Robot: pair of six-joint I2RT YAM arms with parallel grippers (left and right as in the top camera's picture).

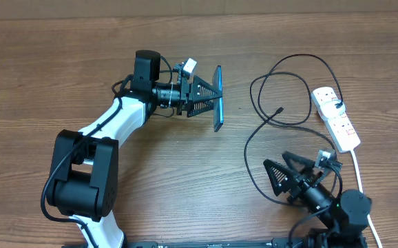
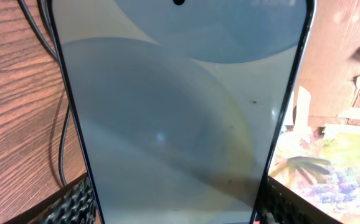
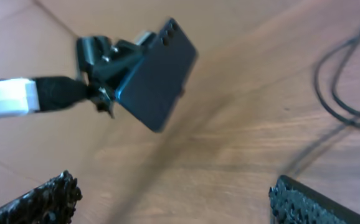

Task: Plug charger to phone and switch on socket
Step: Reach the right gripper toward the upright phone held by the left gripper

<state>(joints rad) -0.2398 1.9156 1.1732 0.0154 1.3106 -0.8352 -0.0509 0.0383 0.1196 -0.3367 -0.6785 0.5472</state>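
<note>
My left gripper (image 1: 209, 96) is shut on the phone (image 1: 218, 98) and holds it up on edge above the table's middle. The phone's light blue-white screen (image 2: 180, 112) fills the left wrist view between the two fingers. In the right wrist view the phone's dark back (image 3: 155, 78) shows, held by the left gripper. The charger's black cable (image 1: 268, 131) loops on the table at right, its connector tip (image 1: 279, 110) lying free. The white socket strip (image 1: 335, 117) lies at far right. My right gripper (image 1: 278, 176) is open and empty near the front right, beside the cable.
The socket's white cord (image 1: 359, 169) runs toward the front edge past the right arm. Cable loops (image 3: 348, 74) lie at the right of the right wrist view. The left arm's white link (image 1: 113, 120) stretches across the left middle.
</note>
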